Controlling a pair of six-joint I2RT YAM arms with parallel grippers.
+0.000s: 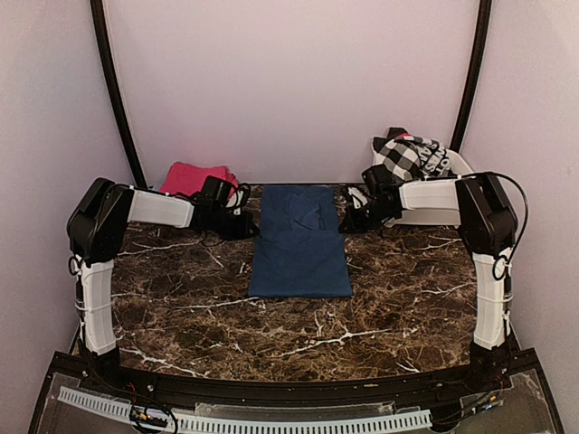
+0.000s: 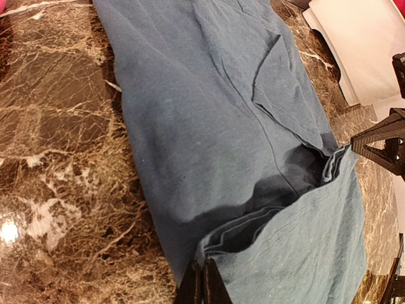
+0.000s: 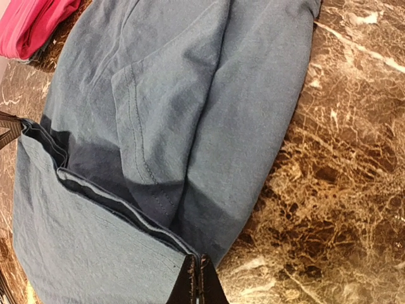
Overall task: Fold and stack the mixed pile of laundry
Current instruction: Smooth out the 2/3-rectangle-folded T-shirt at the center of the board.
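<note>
The left gripper [image 2: 202, 286] and the right gripper [image 3: 197, 282] are each clenched on opposite side edges of the navy-blue shirt [image 1: 300, 258], lying on the marble table [image 1: 181, 307].

The counter [image 1: 181, 307] is dark brown marble veined with white. A navy-blue shirt [image 1: 300, 258], folded into a long strip, lies on its middle, reaching toward the back edge. A magenta-pink cloth [image 1: 185, 178] rests at the back left and a white tub [image 1: 463, 165] at the back right.
</note>
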